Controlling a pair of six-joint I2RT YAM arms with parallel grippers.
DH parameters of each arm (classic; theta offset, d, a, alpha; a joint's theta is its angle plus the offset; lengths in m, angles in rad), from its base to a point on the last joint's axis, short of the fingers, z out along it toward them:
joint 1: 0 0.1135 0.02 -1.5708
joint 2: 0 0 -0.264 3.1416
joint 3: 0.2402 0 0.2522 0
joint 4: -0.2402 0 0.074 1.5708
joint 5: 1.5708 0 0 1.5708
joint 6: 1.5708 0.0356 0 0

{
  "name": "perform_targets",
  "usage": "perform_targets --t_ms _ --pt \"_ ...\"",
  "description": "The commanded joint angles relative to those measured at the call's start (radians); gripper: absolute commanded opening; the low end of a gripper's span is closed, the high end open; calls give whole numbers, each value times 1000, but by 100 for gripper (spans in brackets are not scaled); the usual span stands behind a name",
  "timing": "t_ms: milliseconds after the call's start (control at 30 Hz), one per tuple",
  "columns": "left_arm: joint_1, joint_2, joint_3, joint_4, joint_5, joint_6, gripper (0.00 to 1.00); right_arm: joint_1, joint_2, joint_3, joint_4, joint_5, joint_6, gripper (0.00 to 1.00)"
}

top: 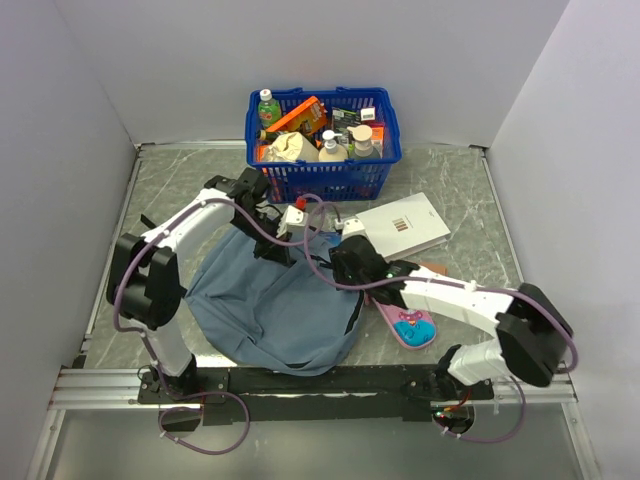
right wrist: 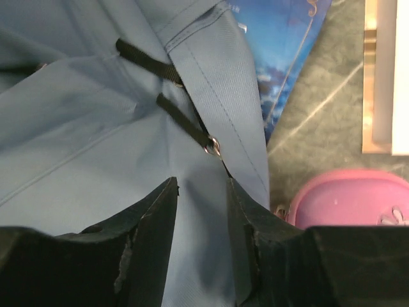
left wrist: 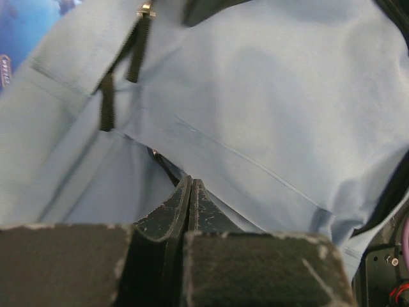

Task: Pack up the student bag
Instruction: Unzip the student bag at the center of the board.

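The student bag [top: 275, 310], a soft grey-blue backpack, lies in the middle of the table between the arms. My left gripper [top: 287, 247] is at its far top edge. In the left wrist view the fingers [left wrist: 192, 182] are pressed together, pinching a fold of the bag's fabric [left wrist: 268, 96] beside a dark zip. My right gripper [top: 347, 264] is at the bag's right top edge. In the right wrist view it [right wrist: 202, 185] is open, its fingers straddling bag fabric [right wrist: 83, 128] just below a metal zip ring [right wrist: 213, 148] with black pull tabs.
A blue plastic basket [top: 322, 178] of bottles and packets stands at the back. A white book [top: 402, 224] lies right of the bag. A pink pencil case [top: 410, 326] lies by the right arm and also shows in the right wrist view [right wrist: 345, 198]. A blue printed book [right wrist: 287, 51] lies under the bag's edge.
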Motion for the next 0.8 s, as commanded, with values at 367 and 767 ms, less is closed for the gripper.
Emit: perform_targets --t_ms 367,767 --pt "-2 -128 -85 31 8 -19 1 -3 129 128 63 67 -58 45" --pt "2 -199 -103 14 -21 -13 1 -14 253 174 57 64 -68 9"
